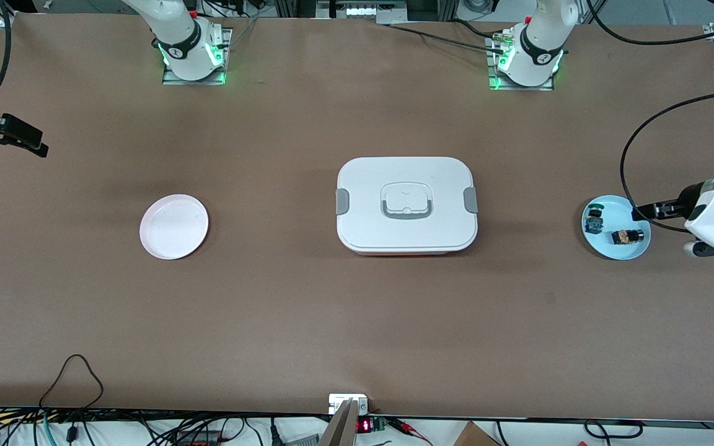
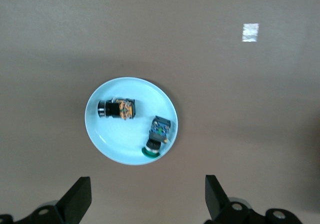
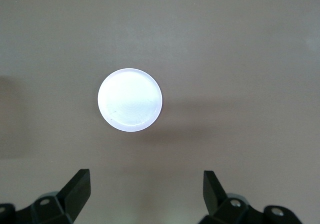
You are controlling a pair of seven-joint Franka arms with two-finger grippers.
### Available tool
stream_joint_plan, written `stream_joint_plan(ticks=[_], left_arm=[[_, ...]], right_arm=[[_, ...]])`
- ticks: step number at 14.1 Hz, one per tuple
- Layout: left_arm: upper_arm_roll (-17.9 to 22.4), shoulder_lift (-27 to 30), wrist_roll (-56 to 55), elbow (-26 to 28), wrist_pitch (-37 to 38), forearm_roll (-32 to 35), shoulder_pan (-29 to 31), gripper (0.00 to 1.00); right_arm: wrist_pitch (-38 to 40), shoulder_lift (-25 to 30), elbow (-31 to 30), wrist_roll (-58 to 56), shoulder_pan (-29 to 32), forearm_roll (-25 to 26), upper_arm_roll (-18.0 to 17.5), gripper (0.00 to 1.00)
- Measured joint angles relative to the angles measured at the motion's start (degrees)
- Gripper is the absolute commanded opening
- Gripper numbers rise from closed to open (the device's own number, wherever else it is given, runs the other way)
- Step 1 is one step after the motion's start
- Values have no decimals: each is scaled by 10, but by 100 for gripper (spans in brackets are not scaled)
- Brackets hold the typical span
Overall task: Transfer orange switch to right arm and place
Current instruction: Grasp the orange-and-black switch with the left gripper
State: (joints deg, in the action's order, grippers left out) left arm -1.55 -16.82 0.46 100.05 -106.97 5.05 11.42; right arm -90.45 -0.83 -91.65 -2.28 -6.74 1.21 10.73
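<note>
The orange switch (image 1: pixel 628 236) lies on its side on a light blue saucer (image 1: pixel 608 246) near the left arm's end of the table. In the left wrist view the switch (image 2: pixel 118 109) lies beside a small blue-teal capped part (image 2: pixel 158 134) on the saucer (image 2: pixel 125 146). My left gripper (image 1: pixel 642 212) is open and empty, up in the air over the saucer's rim; its open fingers frame bare table in its wrist view (image 2: pixel 148 199). My right gripper (image 1: pixel 35 144) is open and empty, waiting high over the right arm's end of the table; it also shows in its own wrist view (image 3: pixel 146 194).
A white saucer (image 1: pixel 174 226) lies toward the right arm's end, also seen in the right wrist view (image 3: pixel 130 100). A closed white lunch box (image 1: pixel 406 204) with grey latches sits mid-table. A black cable loop (image 1: pixel 75 371) lies near the front edge.
</note>
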Motion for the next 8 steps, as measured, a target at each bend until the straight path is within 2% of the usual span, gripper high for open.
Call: stream_joint_plan(ticks=[5,8], left_arm=[[1,-10,18,124,-185,3,39,100],[1,-24,63,177,-291,3,56,100]], right_arm=[[0,-1,0,0,0,0,0,100],[1,-1,0,0,-1,0,0,100]])
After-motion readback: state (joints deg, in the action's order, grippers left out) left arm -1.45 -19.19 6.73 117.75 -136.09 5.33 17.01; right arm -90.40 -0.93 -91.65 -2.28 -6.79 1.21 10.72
